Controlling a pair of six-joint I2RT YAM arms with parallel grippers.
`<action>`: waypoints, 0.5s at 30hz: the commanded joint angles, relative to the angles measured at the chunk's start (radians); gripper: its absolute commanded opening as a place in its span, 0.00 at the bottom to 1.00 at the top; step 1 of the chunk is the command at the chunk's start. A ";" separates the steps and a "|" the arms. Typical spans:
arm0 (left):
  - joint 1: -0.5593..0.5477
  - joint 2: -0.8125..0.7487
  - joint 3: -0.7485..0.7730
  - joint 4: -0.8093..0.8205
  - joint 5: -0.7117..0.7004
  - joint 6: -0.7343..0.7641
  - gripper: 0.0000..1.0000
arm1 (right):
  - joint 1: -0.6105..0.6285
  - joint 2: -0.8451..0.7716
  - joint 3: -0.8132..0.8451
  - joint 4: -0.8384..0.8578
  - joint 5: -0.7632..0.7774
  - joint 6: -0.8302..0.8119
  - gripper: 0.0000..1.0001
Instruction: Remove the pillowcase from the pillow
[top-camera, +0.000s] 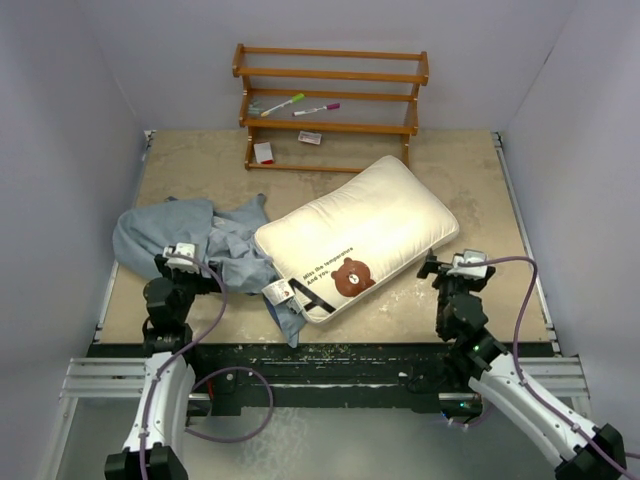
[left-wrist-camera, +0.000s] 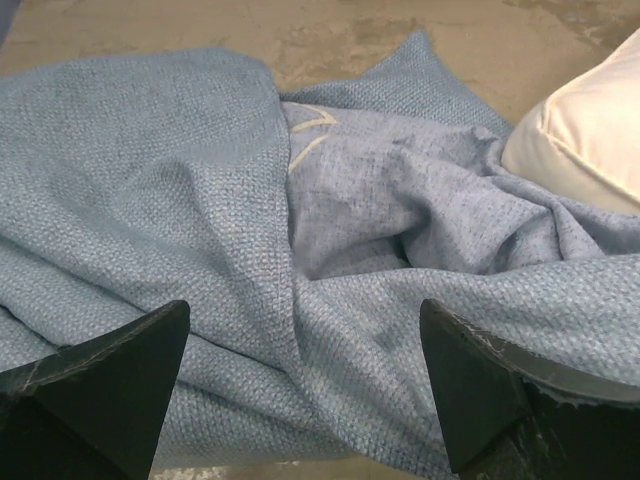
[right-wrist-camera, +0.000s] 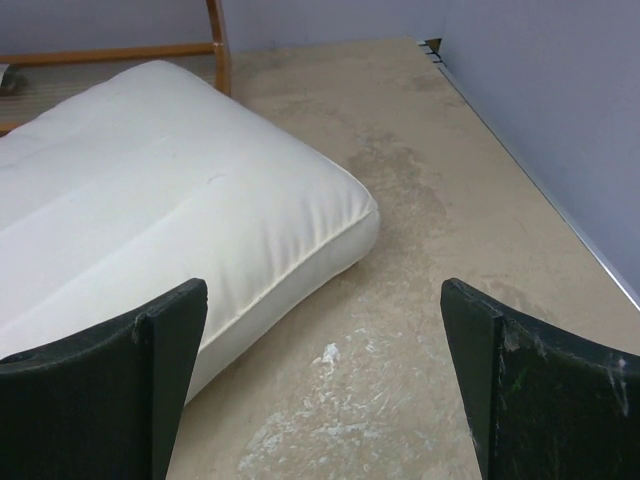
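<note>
Left gripper (left-wrist-camera: 305, 310): jaws spread wide, nothing between them; it sits over the crumpled pillowcase (left-wrist-camera: 150, 180), and whether the fingertips touch the cloth cannot be determined. Right gripper (right-wrist-camera: 323, 290): jaws likewise fully apart and empty, with bare table (right-wrist-camera: 420, 240) showing between the fingers and the pillow (right-wrist-camera: 170, 190) just beside and partly under one of them. The pillowcase lies in a loose heap on the left side of the table with its paler grey-blue inside facing up; a faint cream outline shows in one fold. Its right edge touches the pillow's near-left end, and a flap of it reaches the table's front edge below that corner. The pillow is fully bare and lies flat and diagonal across the middle of the table. A brown bear face (top-camera: 352, 277), a line of dark text and a black strap (top-camera: 305, 292) are on the end nearest the arms. A wooden rack (top-camera: 330, 75) stands against the far wall, well apart from the pillowcase, with two markers (top-camera: 300, 106) on its middle shelf.
</note>
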 joint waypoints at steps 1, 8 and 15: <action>-0.002 0.070 0.035 0.067 0.007 0.004 0.99 | -0.026 -0.028 0.003 -0.023 -0.107 -0.044 1.00; -0.002 0.039 0.028 0.054 0.011 0.005 0.99 | -0.026 -0.172 -0.023 -0.086 -0.043 -0.016 1.00; -0.002 0.042 0.028 0.056 0.010 0.004 0.99 | -0.026 -0.093 -0.053 0.012 0.000 -0.006 1.00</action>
